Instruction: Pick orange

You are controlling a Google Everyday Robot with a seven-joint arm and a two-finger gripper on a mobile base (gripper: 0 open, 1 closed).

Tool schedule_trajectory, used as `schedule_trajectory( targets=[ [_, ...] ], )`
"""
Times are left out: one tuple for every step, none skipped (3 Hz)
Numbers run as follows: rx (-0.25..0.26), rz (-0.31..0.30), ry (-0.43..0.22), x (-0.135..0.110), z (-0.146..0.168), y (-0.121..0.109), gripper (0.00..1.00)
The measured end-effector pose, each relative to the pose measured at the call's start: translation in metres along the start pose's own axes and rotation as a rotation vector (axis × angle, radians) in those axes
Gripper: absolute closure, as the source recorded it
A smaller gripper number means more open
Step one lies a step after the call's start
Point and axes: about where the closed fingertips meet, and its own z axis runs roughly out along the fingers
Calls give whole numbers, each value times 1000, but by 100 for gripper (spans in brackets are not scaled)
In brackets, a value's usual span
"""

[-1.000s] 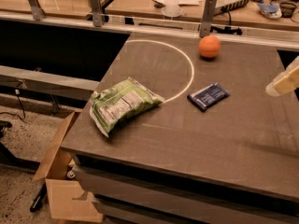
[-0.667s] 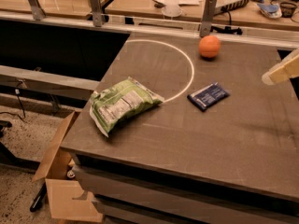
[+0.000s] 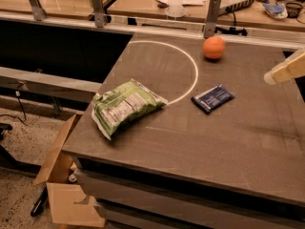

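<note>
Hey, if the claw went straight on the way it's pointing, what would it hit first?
Probably the flat dark blue packet: the claw at the right edge points left and down, missing the round orange fruit. Its height is unclear.

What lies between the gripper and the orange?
Only bare tabletop separates the gripper, at the right edge, from the orange in the camera view; the blue packet lies below that line.
</note>
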Motion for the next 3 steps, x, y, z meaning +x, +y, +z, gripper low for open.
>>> schedule_trajectory(
  targets=[
    [28,140,-98,5,48,-24,0],
    [53,190,-152,3,79,-44,0],
    [44,198,-196,-8,127,-61,0]
  ],
)
